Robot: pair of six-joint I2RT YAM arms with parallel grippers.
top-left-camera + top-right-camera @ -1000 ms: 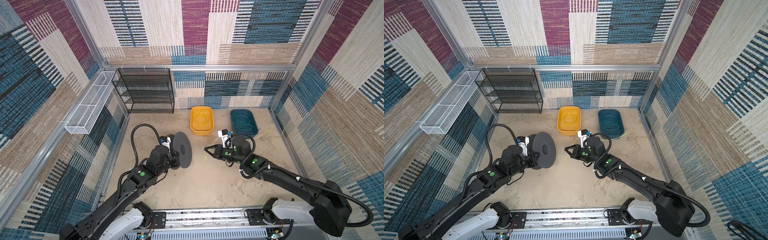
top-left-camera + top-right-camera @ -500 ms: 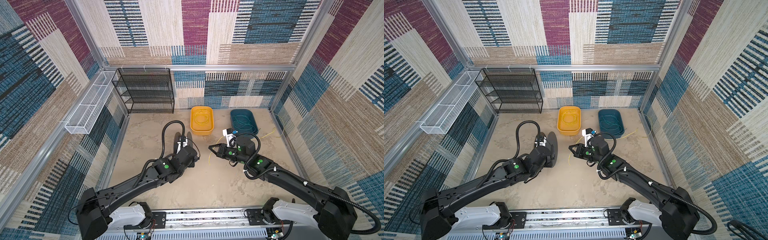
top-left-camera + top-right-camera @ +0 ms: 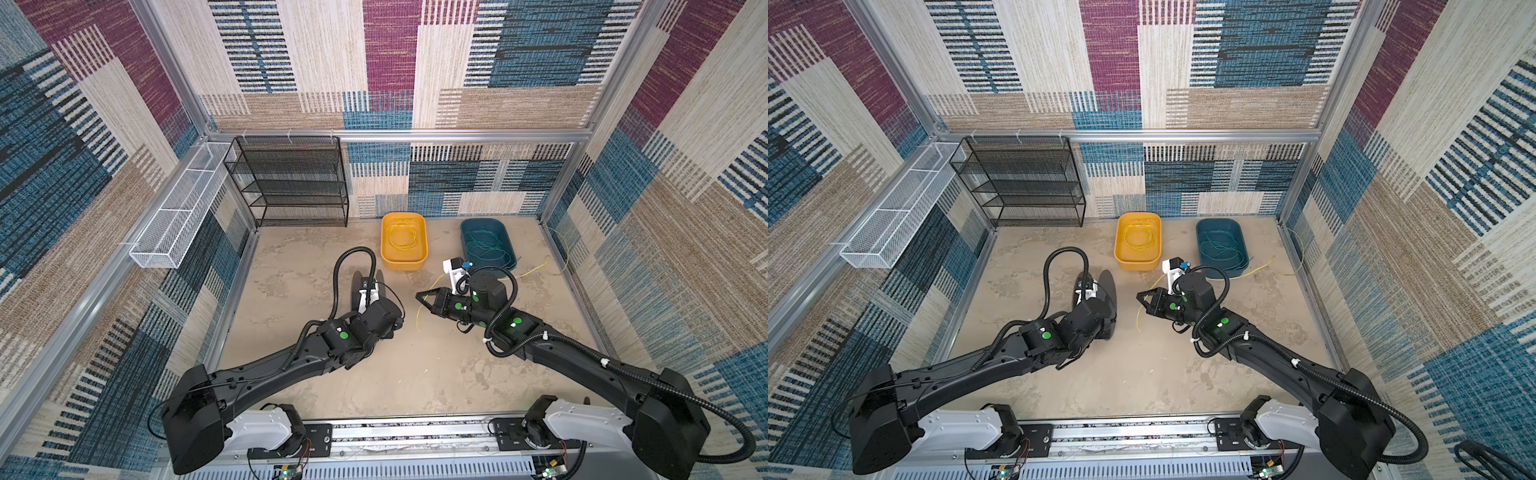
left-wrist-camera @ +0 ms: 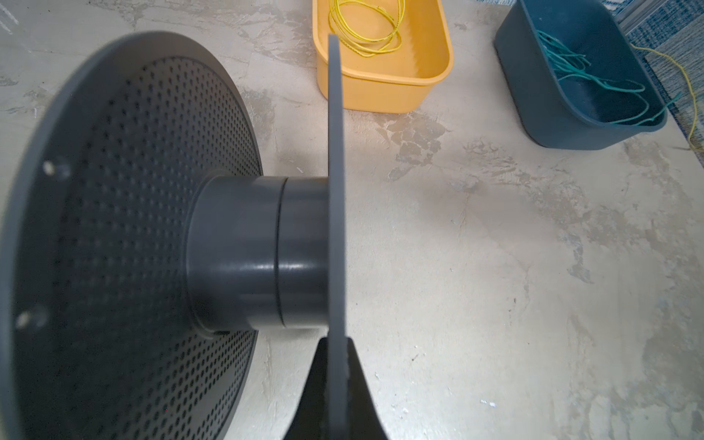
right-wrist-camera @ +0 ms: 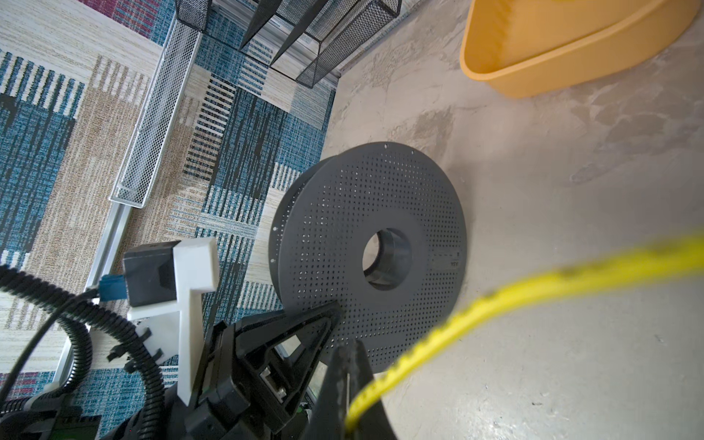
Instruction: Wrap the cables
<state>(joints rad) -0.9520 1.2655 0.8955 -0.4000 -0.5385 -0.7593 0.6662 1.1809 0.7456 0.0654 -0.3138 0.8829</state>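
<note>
Patterned woven walls enclose the mottled worktop (image 3: 415,374), where a dark grey perforated spool (image 5: 343,213) is held upright, one flange rim pinched in the fully closed left tool (image 4: 337,344). A loose yellow cable (image 5: 533,289) is clamped near its end in the closed right tool (image 5: 348,352), just beside the spool but apart from it. Its remainder is trailed past the blue bin (image 4: 533,99) toward the right wall. A coiled yellow cable (image 4: 362,51) is left in the yellow bin (image 4: 381,95). The bare hub is not yet wrapped. The spool could be twisted out of its thin rim grip once the cable is tensioned. The trailing length, seemingly near the bin's edge, could be snagged there.
</note>
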